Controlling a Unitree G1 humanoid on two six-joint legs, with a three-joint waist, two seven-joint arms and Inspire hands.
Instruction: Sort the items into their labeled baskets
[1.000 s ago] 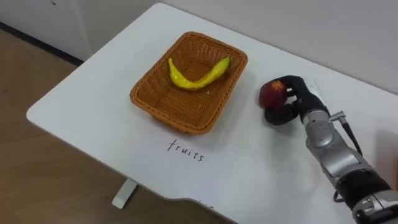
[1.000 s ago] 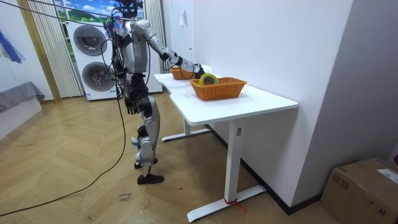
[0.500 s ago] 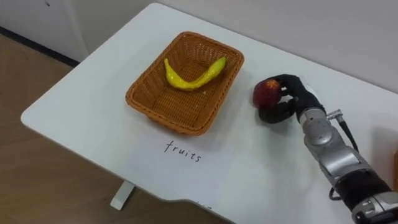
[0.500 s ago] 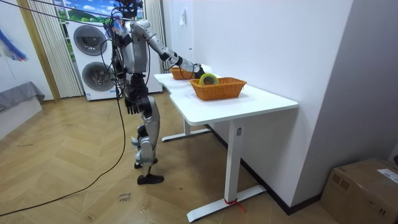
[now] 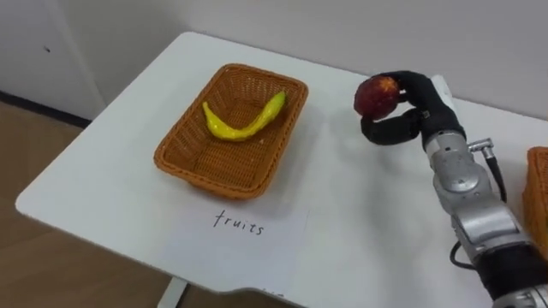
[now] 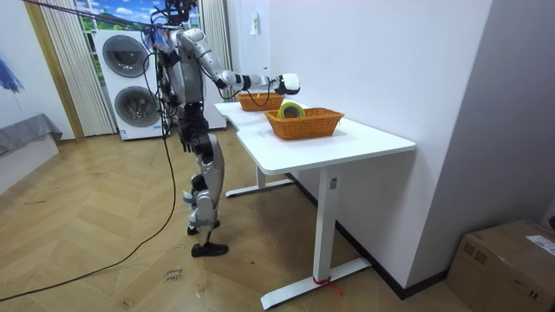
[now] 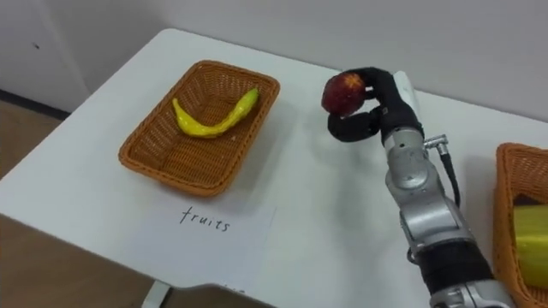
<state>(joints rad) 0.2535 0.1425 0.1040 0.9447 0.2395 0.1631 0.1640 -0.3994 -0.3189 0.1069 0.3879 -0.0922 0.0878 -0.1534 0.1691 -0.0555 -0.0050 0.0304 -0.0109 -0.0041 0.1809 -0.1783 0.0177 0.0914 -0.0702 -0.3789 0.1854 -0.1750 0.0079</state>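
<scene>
My right hand (image 5: 411, 111) (image 7: 377, 107) is shut on a red apple (image 5: 377, 94) (image 7: 342, 91) and holds it above the white table (image 5: 342, 205), to the right of the fruit basket (image 5: 184, 158) (image 7: 150, 162). That wicker basket holds a yellow banana (image 5: 244, 122) (image 7: 212, 118). A paper sheet (image 5: 235, 235) marked as the fruit label lies in front of it. A second wicker basket (image 7: 514, 214) (image 6: 303, 121) at the right edge holds a yellow-green thing (image 7: 531, 231). In the room view I stand at the table's long front side with the right arm raised and stretched over it; the left hand (image 6: 183, 147) hangs by my side.
The table's front edge (image 5: 128, 248) runs near the label paper, with wooden floor (image 5: 51, 257) below. A wall (image 5: 342, 34) stands behind the table. Washing machines (image 6: 130, 82) stand behind me in the room view.
My right hand has lifted the apple off the table and higher. The eye views have shifted, so the basket sits further left.
</scene>
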